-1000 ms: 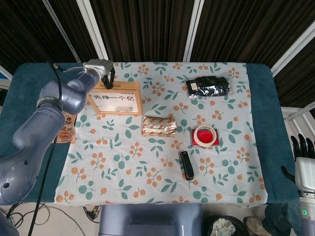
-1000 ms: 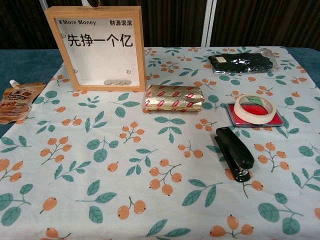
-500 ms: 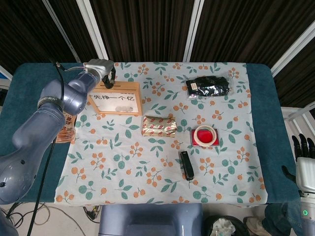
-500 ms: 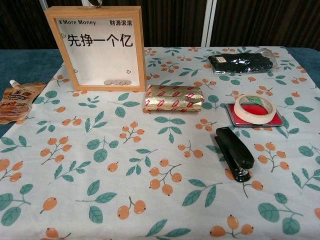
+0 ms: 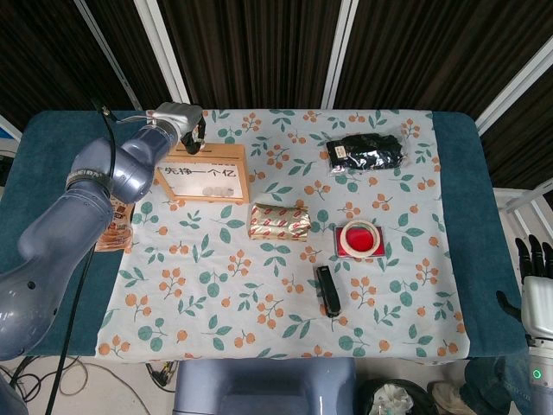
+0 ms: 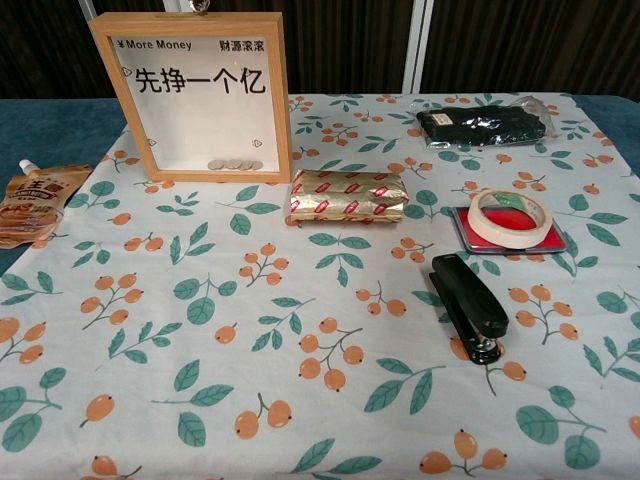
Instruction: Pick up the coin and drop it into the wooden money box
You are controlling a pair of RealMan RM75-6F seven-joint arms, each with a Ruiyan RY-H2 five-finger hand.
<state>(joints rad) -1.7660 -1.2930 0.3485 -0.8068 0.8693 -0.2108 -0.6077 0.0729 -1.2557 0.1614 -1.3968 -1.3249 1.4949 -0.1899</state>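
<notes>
The wooden money box (image 5: pixel 203 175) stands upright at the back left of the table, with its glass front and Chinese lettering facing the chest view (image 6: pixel 190 95). Several coins (image 6: pixel 235 165) lie on its floor. My left hand (image 5: pixel 186 125) hovers over the box's top edge with its dark fingers pointing down and drawn together. In the chest view a small grey coin (image 6: pixel 203 8) shows just above that edge, pinched in those fingers. My right hand (image 5: pixel 536 294) hangs off the table's right side, fingers apart and holding nothing.
A gold foil packet (image 5: pixel 279 221) lies in front of the box. Right of it are a tape roll on a red pad (image 5: pixel 361 239) and a black stapler (image 5: pixel 327 290). A black bag (image 5: pixel 365 152) sits at the back right, an orange pouch (image 5: pixel 117 223) at the left edge.
My left hand has shifted slightly right along the box's top edge, and the small grey coin moved with it. The right hand has barely moved.
</notes>
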